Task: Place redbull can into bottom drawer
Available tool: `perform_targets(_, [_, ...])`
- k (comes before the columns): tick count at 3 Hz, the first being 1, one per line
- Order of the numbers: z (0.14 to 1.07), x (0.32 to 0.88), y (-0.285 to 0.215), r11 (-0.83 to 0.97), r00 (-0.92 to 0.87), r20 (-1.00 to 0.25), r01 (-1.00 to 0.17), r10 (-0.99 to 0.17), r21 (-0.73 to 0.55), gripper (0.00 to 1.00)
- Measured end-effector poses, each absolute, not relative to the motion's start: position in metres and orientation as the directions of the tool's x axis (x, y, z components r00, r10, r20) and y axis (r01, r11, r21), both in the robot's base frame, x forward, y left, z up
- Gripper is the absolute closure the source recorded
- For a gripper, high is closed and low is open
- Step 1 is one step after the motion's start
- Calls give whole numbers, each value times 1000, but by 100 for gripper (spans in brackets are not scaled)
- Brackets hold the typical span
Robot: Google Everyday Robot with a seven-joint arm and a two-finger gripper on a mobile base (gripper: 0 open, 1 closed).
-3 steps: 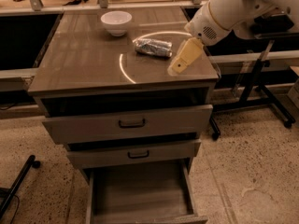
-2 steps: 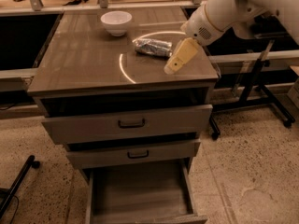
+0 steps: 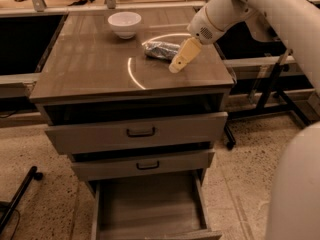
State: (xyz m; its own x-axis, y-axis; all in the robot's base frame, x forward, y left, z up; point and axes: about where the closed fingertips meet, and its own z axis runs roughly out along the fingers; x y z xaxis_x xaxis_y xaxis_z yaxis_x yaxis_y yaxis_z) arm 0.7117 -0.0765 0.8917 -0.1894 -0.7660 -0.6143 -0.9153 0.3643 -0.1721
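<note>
Bottom drawer: the bottom drawer is pulled out toward the camera, a plain wooden box with a bare floor.
Upper drawers: the middle drawer and the top drawer each stand slightly out, each with a dark handle.
Worktop: the brown worktop carries a bright curved streak of light.
Gripper: the gripper points down and left over the worktop's right part, just right of the can; its fingers are wide open, seen edge-on as one tapering wedge, holding nothing.
Redbull can: the redbull can lies on its side on the worktop, just beside the gripper.
Bowl: the white bowl sits upright, behind and left of the can.
</note>
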Motion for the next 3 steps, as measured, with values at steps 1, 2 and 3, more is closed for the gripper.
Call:
perform_targets(1, [877, 731, -61, 347, -191, -591, -924, -783, -160, 0])
perform_targets(2, [861, 747, -44, 327, -195, -585, -936, -787, -127, 1])
perform_targets(3, [850, 755, -31, 307, -189, -588, -946, -786, -105, 23])
